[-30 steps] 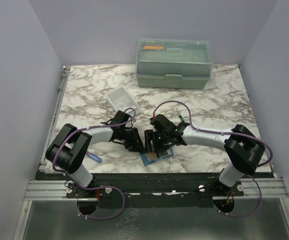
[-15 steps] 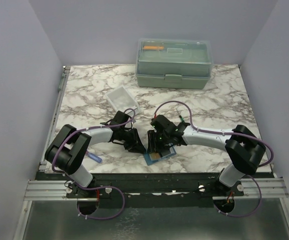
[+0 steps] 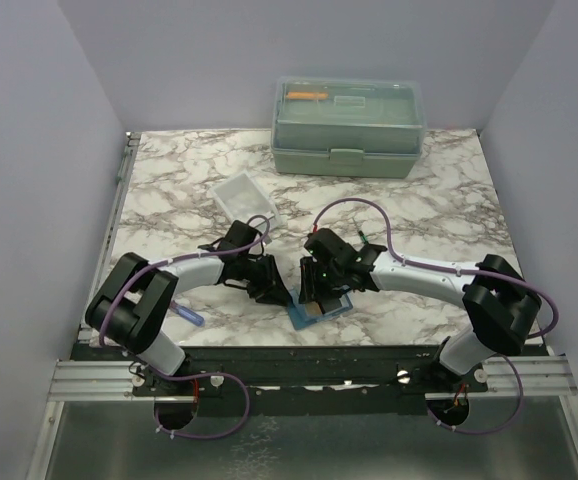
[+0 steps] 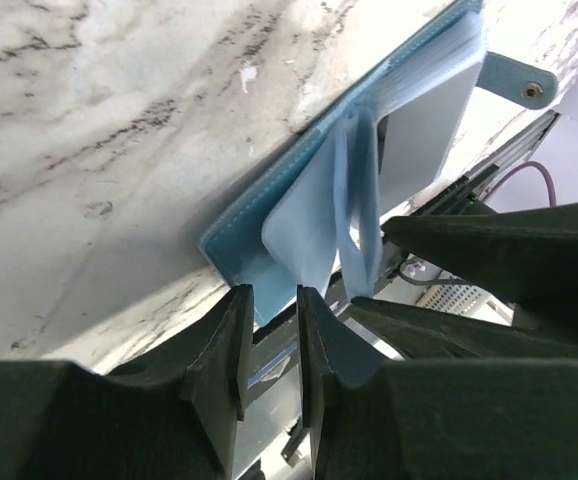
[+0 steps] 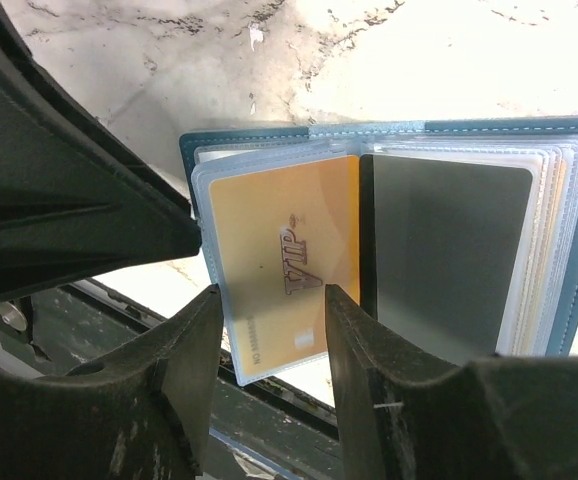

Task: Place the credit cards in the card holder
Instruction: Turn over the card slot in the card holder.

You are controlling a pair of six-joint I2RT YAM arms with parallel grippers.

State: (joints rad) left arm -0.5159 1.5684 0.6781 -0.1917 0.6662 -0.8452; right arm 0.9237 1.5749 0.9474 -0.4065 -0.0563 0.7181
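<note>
left gripper slightly open at card holder, right gripper apart over yellow card marked "vip".

Work surface: table, square top, white marble pattern with grey-brown veins.
Enclosure: plain pale lilac panels on three sides: back wall, left wall, right wall. All meet table edges.
Left table edge: thin metal side rail.
Near edge: black strip, then ribbed aluminium front rail across full width.
Below front rail: dull grey metal sheet.
Lighting: even, diffuse, soft shadows.
</note>
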